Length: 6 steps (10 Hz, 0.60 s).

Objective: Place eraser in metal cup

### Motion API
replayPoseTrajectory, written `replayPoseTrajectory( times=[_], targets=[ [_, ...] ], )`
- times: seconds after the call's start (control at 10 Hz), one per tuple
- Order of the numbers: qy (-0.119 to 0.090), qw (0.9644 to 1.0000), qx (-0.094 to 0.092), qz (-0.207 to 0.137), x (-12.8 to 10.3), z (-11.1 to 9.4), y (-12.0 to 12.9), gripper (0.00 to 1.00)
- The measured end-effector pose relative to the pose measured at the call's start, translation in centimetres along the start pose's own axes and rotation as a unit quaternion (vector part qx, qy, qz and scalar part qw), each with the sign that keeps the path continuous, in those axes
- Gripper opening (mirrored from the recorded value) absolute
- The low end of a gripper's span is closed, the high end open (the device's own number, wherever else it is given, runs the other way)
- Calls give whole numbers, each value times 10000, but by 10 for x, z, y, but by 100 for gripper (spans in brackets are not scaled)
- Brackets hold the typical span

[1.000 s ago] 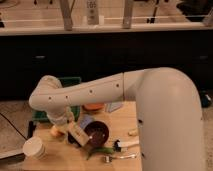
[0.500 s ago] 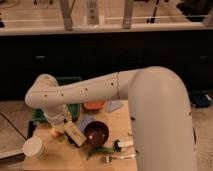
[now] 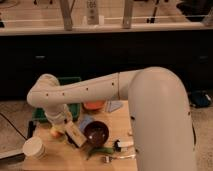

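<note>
A white robot arm reached across a wooden table (image 3: 119, 125); its gripper (image 3: 64, 126) hung low at the left, just beside a dark brown bowl (image 3: 96, 133). The likely risk was a miss; a tan block (image 3: 75, 135), possibly the eraser, sat close against the bowl, and a release off-centre would leave it on the table, not in the cup; the wrist seemed to hide the metal cup, which could not be placed; whether the gripper stood wide or narrow could not be told.

White arm (image 3: 85, 92), dark brown bowl (image 3: 88, 131), green bin (image 3: 69, 80), white paper cup (image 3: 34, 148), pale wooden table (image 3: 120, 127).
</note>
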State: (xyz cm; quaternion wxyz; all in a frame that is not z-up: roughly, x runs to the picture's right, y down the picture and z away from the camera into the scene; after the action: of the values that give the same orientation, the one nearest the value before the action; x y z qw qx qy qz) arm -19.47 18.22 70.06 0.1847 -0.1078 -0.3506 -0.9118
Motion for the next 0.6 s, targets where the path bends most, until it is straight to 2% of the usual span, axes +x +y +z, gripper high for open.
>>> replayPoseTrajectory(
  times=[0.1, 0.2, 0.6],
  targets=[
    [8, 10000, 17, 20, -1, 1, 1, 78],
    [10, 10000, 34, 38, -2, 2, 2, 80],
    [17, 10000, 93, 25, -4, 4, 4, 80]
  ],
)
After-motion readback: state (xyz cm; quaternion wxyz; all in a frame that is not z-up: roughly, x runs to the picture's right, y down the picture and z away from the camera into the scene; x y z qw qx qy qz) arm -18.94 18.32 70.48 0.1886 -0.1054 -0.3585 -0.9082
